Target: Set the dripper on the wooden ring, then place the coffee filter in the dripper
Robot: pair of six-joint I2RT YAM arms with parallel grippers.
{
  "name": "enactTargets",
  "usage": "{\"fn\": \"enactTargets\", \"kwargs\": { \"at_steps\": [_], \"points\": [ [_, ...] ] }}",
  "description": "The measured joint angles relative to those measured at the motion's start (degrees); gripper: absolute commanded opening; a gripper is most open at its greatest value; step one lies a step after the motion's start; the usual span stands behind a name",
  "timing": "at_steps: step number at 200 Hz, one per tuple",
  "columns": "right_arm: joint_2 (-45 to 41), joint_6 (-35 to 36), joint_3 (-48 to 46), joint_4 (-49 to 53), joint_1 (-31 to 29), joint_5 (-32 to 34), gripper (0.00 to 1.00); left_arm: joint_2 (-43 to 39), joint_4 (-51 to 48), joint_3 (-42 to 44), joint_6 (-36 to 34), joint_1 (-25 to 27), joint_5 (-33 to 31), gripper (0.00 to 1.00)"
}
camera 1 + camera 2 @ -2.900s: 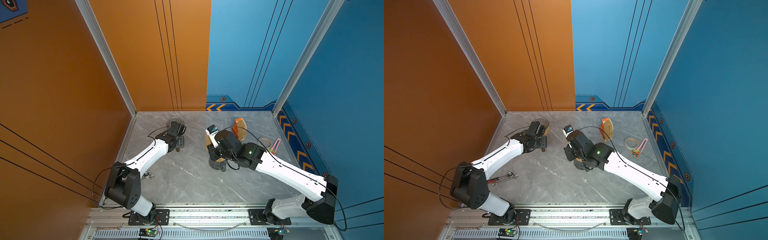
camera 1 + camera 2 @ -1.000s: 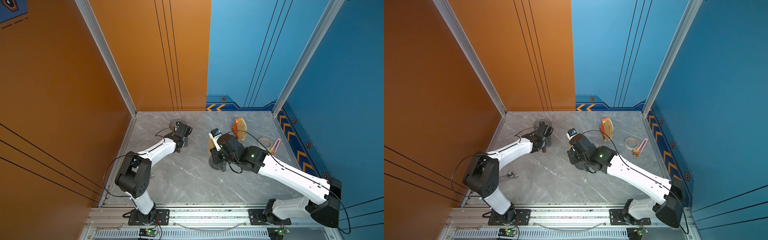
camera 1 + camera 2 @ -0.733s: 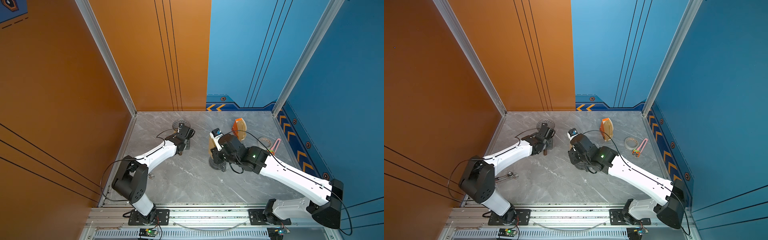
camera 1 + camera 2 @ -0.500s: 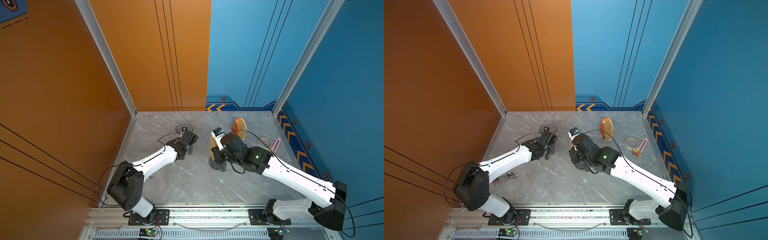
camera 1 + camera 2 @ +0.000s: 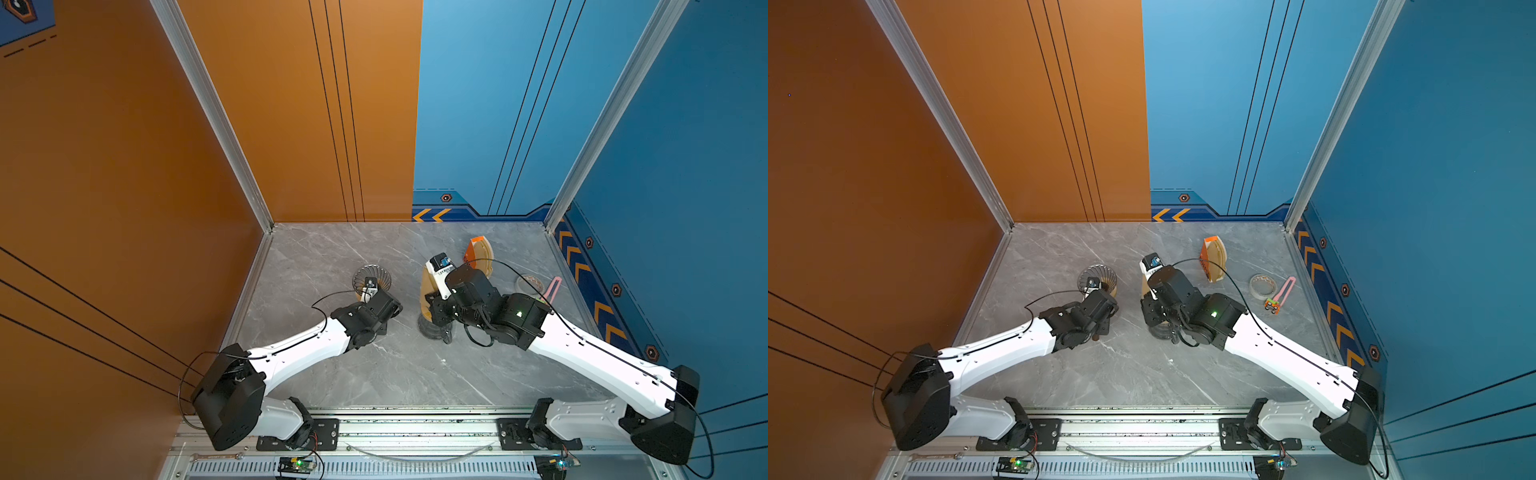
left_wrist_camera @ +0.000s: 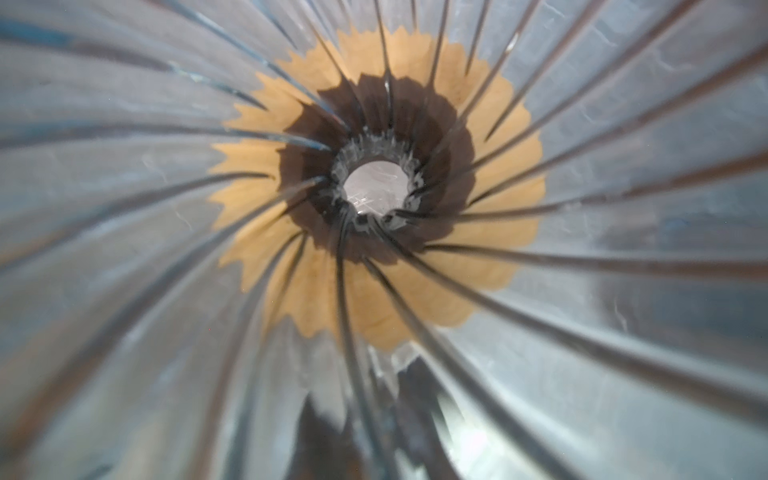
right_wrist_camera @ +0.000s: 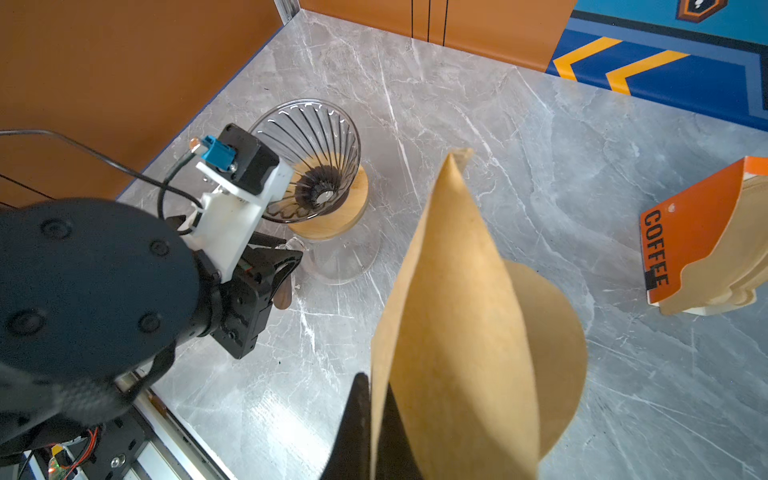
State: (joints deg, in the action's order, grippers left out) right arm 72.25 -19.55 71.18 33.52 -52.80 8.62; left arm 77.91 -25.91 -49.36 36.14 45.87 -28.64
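Marble surface (image 7: 519,137), filter not yet seated. Right end effector (image 7: 374,419) is pinching the coffee filter (image 7: 465,332) at its edge, aloft near the dripper (image 7: 316,166). Left end effector (image 7: 278,274) appears clamped on the dripper handle. Recommended: centre the pointed end over the cone, lower, then release.

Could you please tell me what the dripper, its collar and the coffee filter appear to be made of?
The dripper looks like clear glass or plastic: it is see-through, ribbed and shows glossy glints. Its collar seems to be pale matte wood with faint grain. The coffee filter appears to be unbleached brown paper: thin, matte and creased along one fold.
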Motion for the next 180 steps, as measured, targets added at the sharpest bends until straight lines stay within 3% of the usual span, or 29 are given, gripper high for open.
{"fn": "enactTargets", "kwargs": {
  "at_steps": [99, 180],
  "points": [
    [0.0, 0.0, 0.0, 0.2, 0.3, 0.0, 0.03, -2.8, -3.7, 2.1, 6.8, 7.3, -2.5, 0.21],
    [0.0, 0.0, 0.0, 0.5, 0.4, 0.0, 0.03, -2.8, -4.2, 2.1, 9.5, 8.6, -3.1, 0.35]
  ]
}}
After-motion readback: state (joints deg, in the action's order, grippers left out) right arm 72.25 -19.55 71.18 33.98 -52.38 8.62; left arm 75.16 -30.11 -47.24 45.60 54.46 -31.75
